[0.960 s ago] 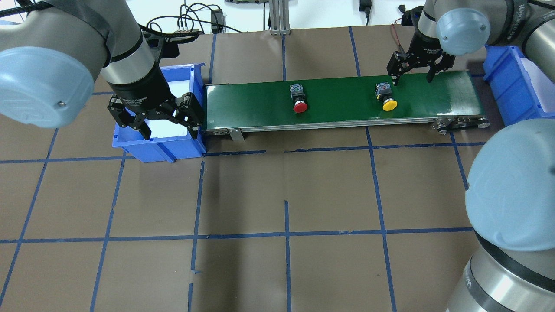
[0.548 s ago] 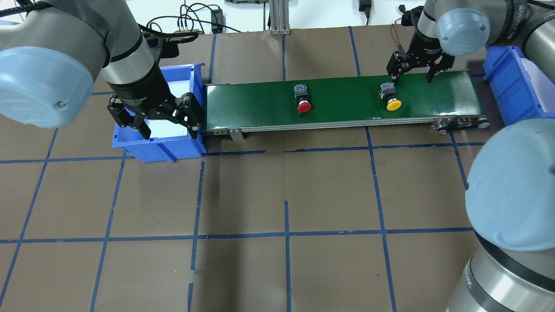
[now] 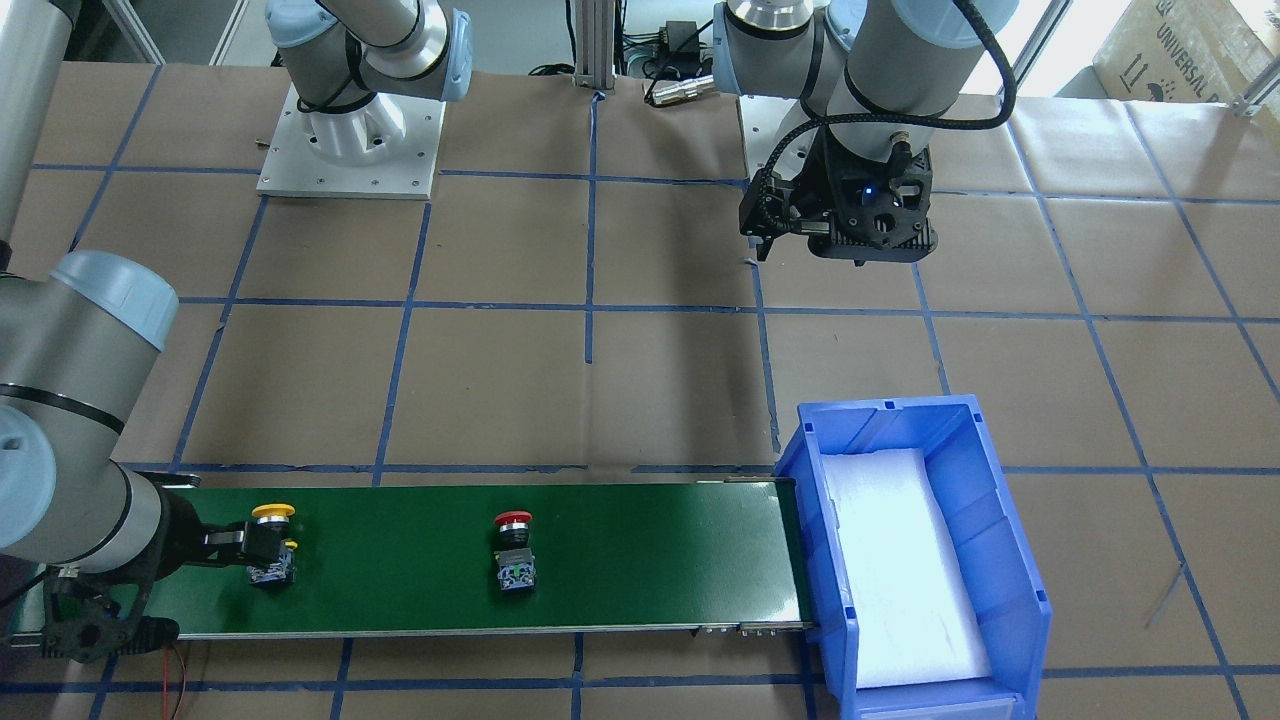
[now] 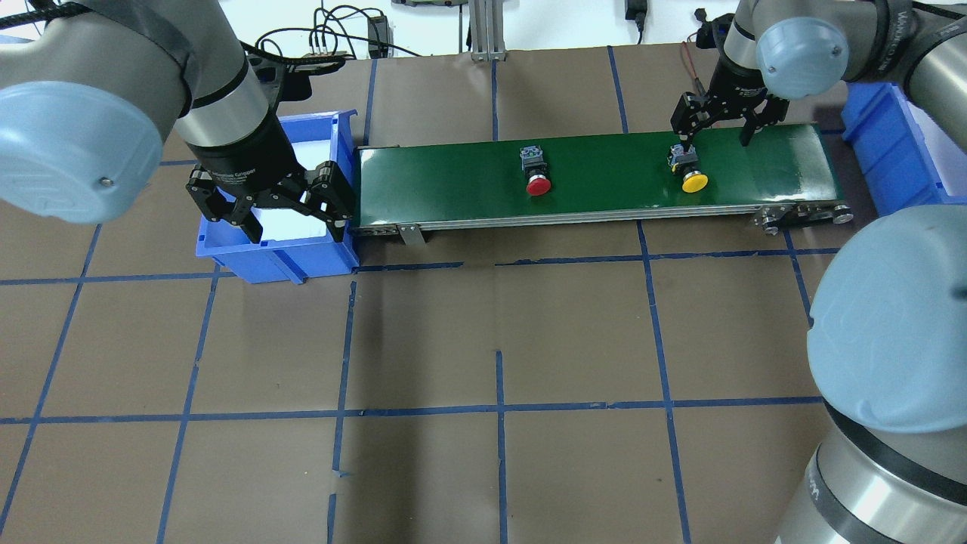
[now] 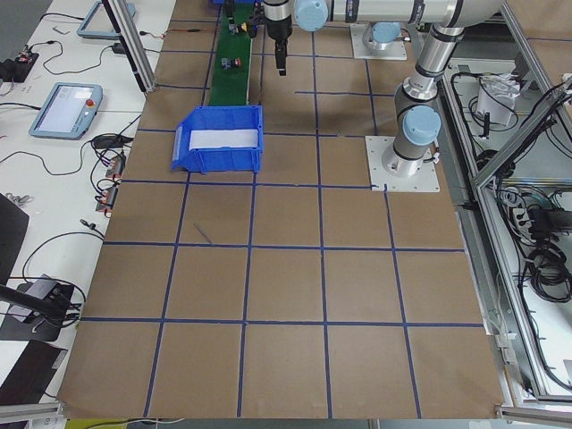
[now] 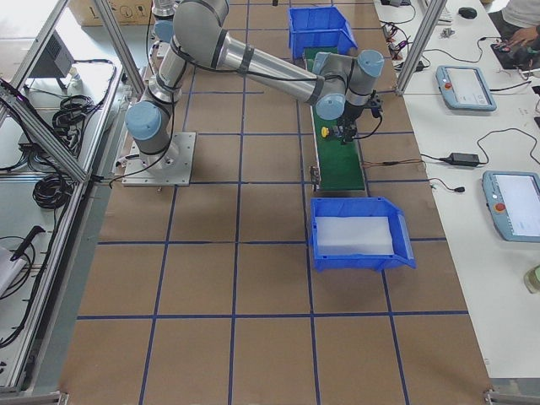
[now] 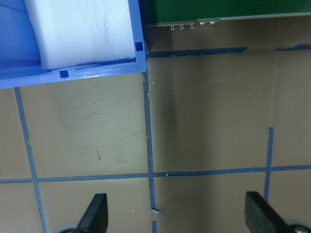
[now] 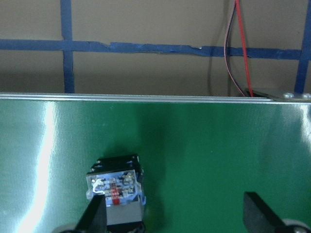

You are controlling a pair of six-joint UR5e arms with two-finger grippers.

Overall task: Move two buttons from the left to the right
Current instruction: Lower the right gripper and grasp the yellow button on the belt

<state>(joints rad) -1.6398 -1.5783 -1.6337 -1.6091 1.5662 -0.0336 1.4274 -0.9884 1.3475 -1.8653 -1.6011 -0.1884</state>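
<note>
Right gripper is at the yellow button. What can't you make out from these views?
1. Contact: whether a finger of the right gripper touches the yellow button; in the right wrist view they overlap at the bottom edge.
2. Its yellow cap in that view: cut off by the bottom edge; only the base shows.
3. The red button and the yellow one in the left side view: too small.

Printed words in view
A cardboard box [image 3: 1195, 45] in the front-facing view's top right corner reads "UNIVERSAL"; white lettering on the left gripper [image 4: 301, 229] body is too blurred to read
</note>
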